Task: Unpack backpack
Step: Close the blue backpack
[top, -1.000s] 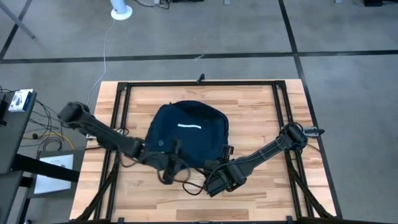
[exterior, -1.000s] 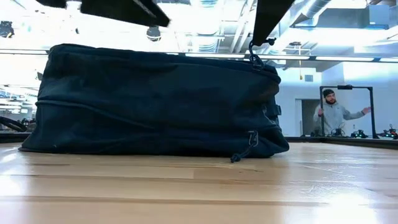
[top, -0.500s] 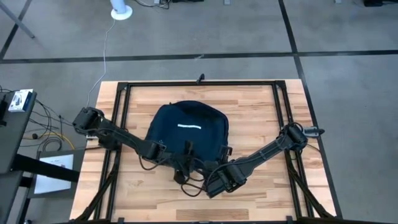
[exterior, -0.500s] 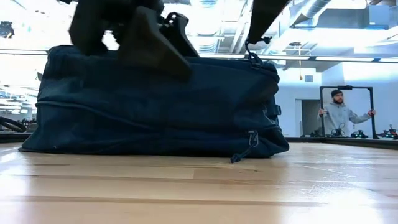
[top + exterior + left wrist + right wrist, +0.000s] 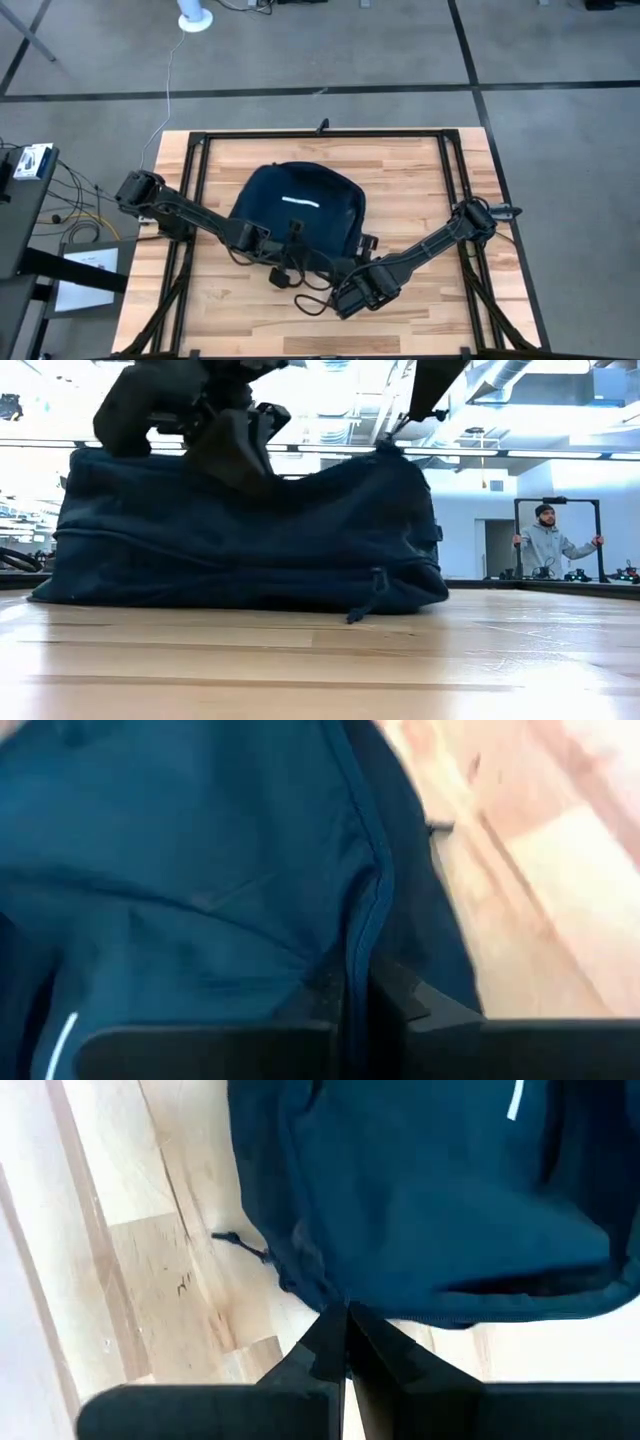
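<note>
I have both end effectors, left (image 5: 293,243) and right (image 5: 350,268), clenched on the backpack's (image 5: 300,205) near edge on the table (image 5: 420,180).

The wooden table (image 5: 420,180) stands on grey floor (image 5: 560,130) crossed by dark lines — beyond it, a bright ceiling (image 5: 540,400), and a person (image 5: 545,545) gripping a dark frame (image 5: 557,502).

- We see a light wooden plank surface (image 5: 420,170) with a black metal frame (image 5: 320,132) running along its edges.
- We find the backpack (image 5: 300,210), dark navy with a short white stripe, lying flat on the surface near its middle.
- We note a thin dark cord (image 5: 362,605) from the backpack trailing down to the wood.
</note>
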